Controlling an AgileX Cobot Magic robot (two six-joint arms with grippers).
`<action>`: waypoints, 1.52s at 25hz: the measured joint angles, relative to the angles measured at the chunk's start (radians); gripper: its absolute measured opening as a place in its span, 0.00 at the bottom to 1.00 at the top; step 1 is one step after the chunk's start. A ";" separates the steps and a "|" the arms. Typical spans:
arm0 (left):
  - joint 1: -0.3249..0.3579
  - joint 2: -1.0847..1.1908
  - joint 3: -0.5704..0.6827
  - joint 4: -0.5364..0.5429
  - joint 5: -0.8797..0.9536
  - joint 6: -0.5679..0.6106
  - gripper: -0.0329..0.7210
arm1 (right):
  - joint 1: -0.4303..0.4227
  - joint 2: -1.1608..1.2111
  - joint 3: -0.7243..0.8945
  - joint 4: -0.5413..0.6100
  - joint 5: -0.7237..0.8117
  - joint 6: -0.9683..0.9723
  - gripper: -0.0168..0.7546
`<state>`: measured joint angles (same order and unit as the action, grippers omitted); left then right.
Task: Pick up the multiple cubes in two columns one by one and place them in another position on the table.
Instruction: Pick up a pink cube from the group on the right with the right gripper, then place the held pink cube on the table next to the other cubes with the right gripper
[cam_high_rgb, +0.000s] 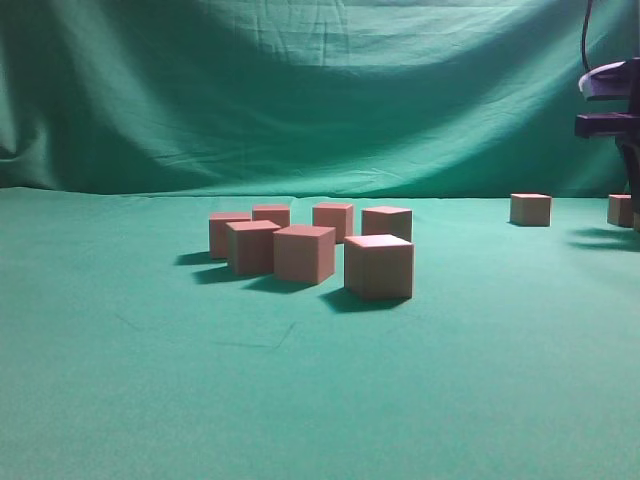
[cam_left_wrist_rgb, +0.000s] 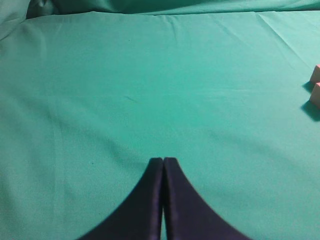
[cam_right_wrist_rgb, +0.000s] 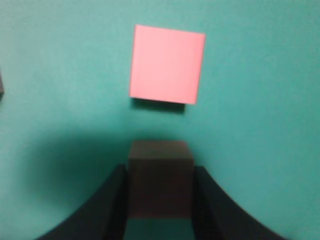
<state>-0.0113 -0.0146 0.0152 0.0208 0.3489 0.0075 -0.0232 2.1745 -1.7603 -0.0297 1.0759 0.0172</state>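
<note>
Several salmon-pink cubes (cam_high_rgb: 304, 253) stand grouped mid-table on the green cloth table (cam_high_rgb: 150, 380). Two more cubes (cam_high_rgb: 530, 209) sit apart at the far right. In the right wrist view my right gripper (cam_right_wrist_rgb: 160, 171) has both black fingers (cam_right_wrist_rgb: 116, 200) pressed against the sides of a shadowed cube (cam_right_wrist_rgb: 160, 187), which seems to rest on the cloth. A brightly lit cube (cam_right_wrist_rgb: 167, 64) lies just beyond it. Only part of the right arm (cam_high_rgb: 612, 95) shows at the exterior view's right edge. My left gripper (cam_left_wrist_rgb: 163, 161) is shut and empty over bare cloth.
A draped green backdrop (cam_high_rgb: 300, 90) closes off the far side. Two cubes (cam_left_wrist_rgb: 316, 95) peek in at the right edge of the left wrist view. A dark object (cam_right_wrist_rgb: 1, 85) shows at the left edge of the right wrist view.
</note>
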 joint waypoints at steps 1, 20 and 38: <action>0.000 0.000 0.000 0.000 0.000 0.000 0.04 | 0.000 -0.017 0.000 0.016 0.010 0.000 0.37; 0.000 0.000 0.000 0.000 0.000 0.000 0.04 | 0.293 -0.748 0.270 0.088 0.169 0.038 0.37; 0.000 0.000 0.000 0.000 0.000 0.000 0.04 | 0.878 -0.674 0.731 0.119 -0.113 -0.005 0.37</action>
<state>-0.0113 -0.0146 0.0152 0.0208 0.3489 0.0075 0.8551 1.5007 -1.0289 0.0889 0.9625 0.0122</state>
